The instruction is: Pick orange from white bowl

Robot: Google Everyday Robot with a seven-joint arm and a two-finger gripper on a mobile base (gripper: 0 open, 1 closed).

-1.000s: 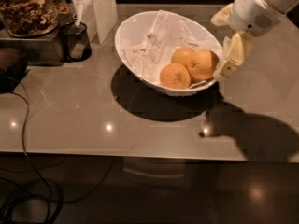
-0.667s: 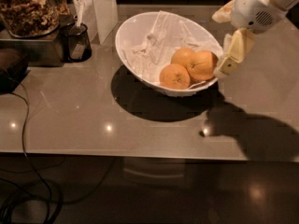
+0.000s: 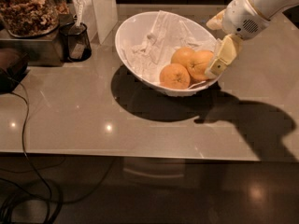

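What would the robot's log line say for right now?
stage: reach | gripper: open, over right rim of white bowl | orange: in bowl beside gripper, not lifted | other oranges: two, in bowl

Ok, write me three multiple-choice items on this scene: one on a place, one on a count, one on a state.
1. The gripper is: A resting on the floor; B at the rim of the white bowl, beside the oranges; C inside a cupboard.
2. Oranges in the bowl: A one; B three; C five.
3. The oranges are: A peeled; B sliced; C whole.
Answers: 1 B, it hangs at the rim by the fruit; 2 B, three round fruits show; 3 C, each shows unbroken peel.
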